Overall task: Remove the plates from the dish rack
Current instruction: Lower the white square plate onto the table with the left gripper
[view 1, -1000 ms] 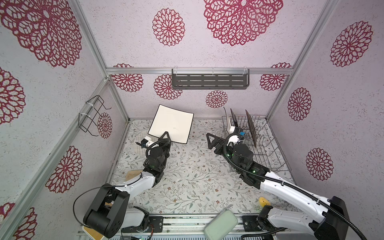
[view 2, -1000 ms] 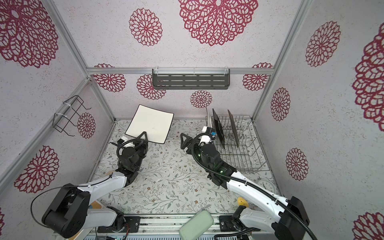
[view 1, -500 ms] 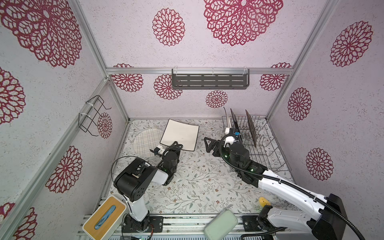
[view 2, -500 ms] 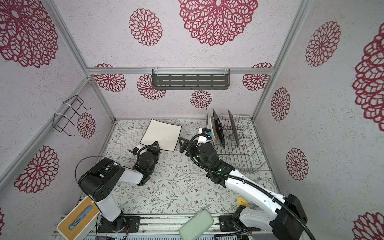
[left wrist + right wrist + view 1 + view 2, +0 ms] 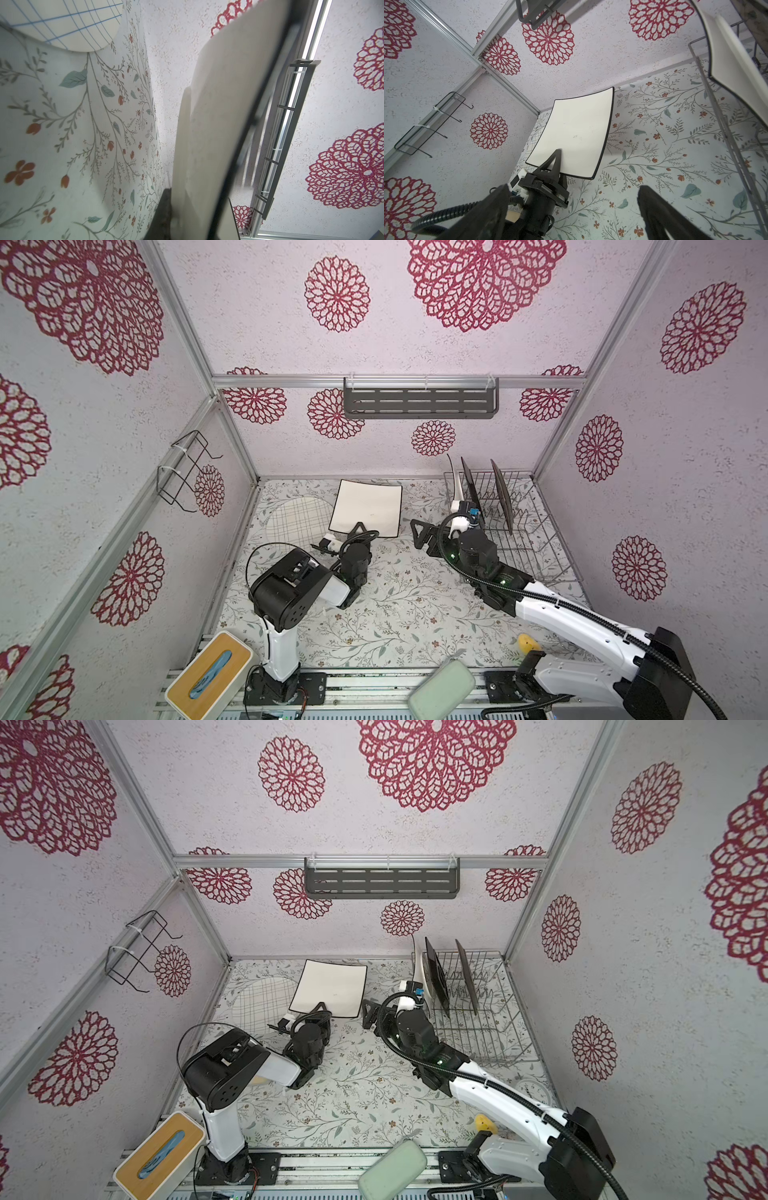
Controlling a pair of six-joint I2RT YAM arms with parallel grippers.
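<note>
my left claw (image 5: 358,529) pinching the near edge of the white black-rimmed plate (image 5: 368,508), tilted over the worktop (image 5: 395,614), round grid plate (image 5: 297,518) flat beside it, right claw (image 5: 437,525) spread wide by the dish rack (image 5: 536,531), three plates (image 5: 500,497) upright inside

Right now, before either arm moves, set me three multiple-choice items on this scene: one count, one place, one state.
1. How many plates stand in the dish rack? A one; B three; C five.
2. The round grid plate lies: A in the rack; B flat on the table, back left; C held in the air.
3. The left gripper is: A open; B shut on nothing; C shut on the white black-rimmed plate.
Key: 1 B, three stand upright between its prongs; 2 B, both top views show it there; 3 C, it pinches that plate's near edge.
</note>
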